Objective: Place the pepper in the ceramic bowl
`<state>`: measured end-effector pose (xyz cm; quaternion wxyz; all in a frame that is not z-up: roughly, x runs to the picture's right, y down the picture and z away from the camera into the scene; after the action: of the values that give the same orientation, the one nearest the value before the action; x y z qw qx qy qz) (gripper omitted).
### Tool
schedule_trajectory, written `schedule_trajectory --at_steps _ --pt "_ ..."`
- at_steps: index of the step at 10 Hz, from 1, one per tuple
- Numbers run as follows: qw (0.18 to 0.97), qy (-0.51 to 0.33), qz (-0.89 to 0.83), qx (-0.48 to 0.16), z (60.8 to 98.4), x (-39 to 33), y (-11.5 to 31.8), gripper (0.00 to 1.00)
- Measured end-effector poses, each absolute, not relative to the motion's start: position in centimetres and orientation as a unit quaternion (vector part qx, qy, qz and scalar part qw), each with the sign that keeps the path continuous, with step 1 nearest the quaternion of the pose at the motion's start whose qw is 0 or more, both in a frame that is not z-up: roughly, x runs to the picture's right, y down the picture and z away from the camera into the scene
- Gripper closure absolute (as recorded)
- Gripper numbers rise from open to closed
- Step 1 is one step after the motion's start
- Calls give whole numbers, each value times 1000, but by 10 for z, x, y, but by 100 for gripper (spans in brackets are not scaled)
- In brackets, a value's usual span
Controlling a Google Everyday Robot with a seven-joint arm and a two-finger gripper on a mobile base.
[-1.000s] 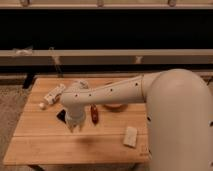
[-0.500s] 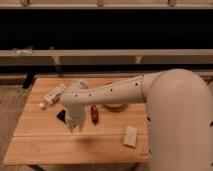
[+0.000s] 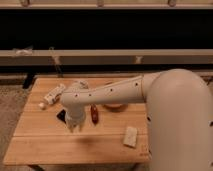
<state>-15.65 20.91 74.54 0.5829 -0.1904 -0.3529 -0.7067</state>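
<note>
- The gripper [image 3: 75, 126] hangs over the wooden bench [image 3: 50, 145], left of centre. Whether it is spread or pressed together cannot be told.
- The pepper [image 3: 93, 114] lies on bare wood just right of the gripper, outside the ceramic bowl [image 3: 115, 106].
- The bowl sits just behind the pepper near the bench's middle. The arm hides most of it, so its contents cannot be seen.

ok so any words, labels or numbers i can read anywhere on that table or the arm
None can be read.
white bottle: no legible label.
white packet: no legible print.
robot arm: only a row of dark dots, no lettering.
gripper, hanging over the table just left of the pepper: no marking to read.
</note>
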Motion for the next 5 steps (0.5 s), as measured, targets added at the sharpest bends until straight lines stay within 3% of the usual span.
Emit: schedule_trajectory --at_steps 5 --pt "582 -348 -709 -195 761 -140 184 59"
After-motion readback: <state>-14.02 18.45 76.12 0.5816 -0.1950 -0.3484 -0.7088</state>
